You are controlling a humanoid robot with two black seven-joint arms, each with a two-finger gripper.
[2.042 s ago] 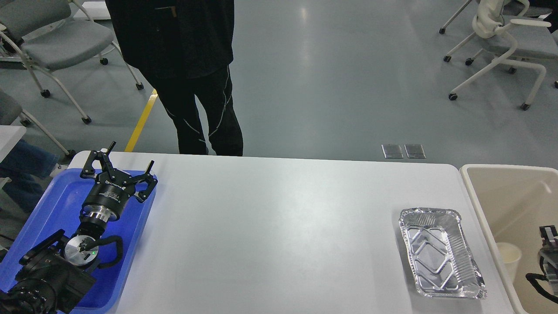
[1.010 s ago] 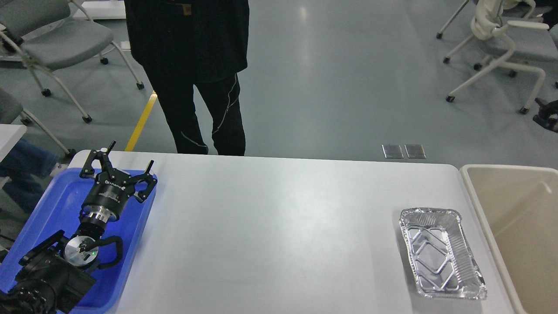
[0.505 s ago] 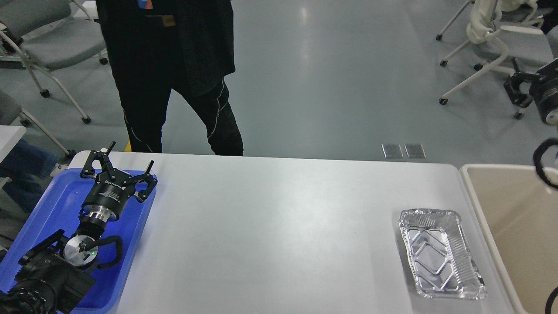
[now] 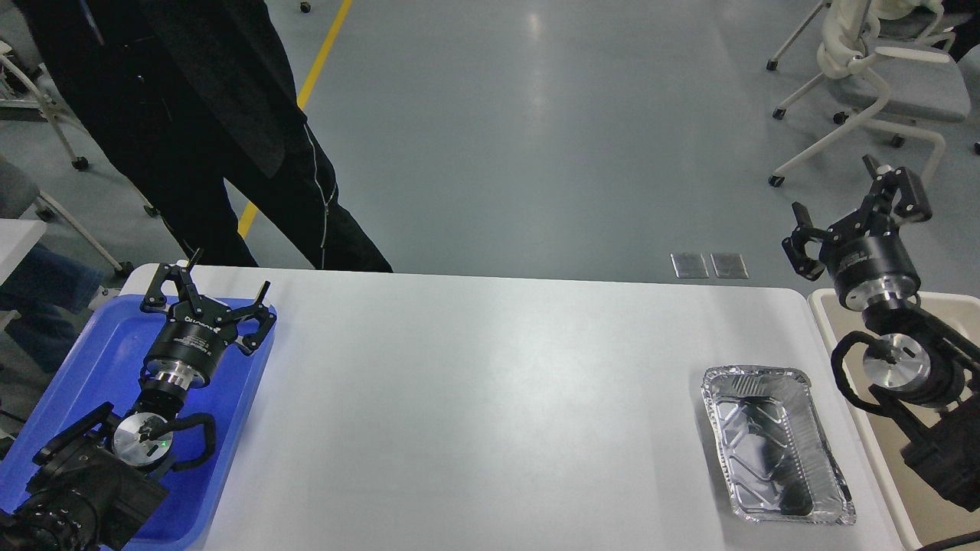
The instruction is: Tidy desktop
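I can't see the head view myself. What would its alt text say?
A white desktop holds one foil tray near its right end, between a blue tray on the left and a beige bin on the right. The left gripper hangs open over the blue tray and the right gripper open above the bin. A person in black stands beyond the table.

The right arm has swung up into sight at three o'clock, its right gripper (image 4: 851, 208) now raised with fingers spread wide above the far end of the beige bin (image 4: 825, 317). The foil tray (image 4: 775, 444) now mirrors something dark. The person in black (image 4: 191, 130) has stepped away toward ten o'clock, uncovering the yellow floor line (image 4: 325, 42).
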